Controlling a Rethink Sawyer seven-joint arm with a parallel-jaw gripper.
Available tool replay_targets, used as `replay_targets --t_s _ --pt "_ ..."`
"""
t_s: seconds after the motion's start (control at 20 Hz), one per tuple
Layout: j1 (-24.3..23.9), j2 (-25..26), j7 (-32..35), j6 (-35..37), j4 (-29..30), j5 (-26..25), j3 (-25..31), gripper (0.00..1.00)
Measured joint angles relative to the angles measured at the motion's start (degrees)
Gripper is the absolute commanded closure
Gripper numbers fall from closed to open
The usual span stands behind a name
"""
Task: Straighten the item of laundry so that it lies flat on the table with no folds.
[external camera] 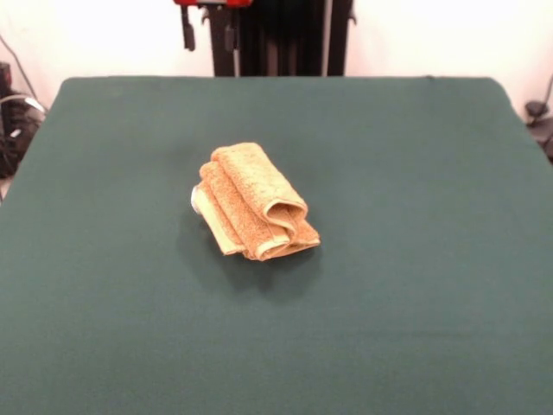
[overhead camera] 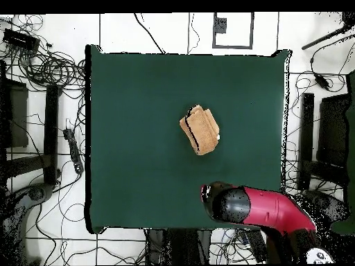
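While the towel sits bunched near the middle of the table, nothing has touched it

Several stacked folds show, a white label peeking at one side. Only the gripper tips appear in the front view, drawn back at the table's edge, well apart from the cloth; I cannot tell their spread. Unfolding looks not yet begun; next, reach a loose top edge

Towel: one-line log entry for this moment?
towel: folded in layers, mid-table | gripper: raised at table edge, clear of towel | flattening: not started
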Motion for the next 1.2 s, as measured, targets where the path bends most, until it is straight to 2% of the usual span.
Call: replay_targets --t_s 0.4,0.85,1.2 --pt "0.84 1.75 0.0 4.48 -5.09 -0.02 3.72 0.0" --pt "3.23 8.0 0.0 4.81 -14.56 -0.05 6.09 0.0" --pt "5.29 11.41 0.0 6.48 -19.07 -0.07 6.11 0.0"
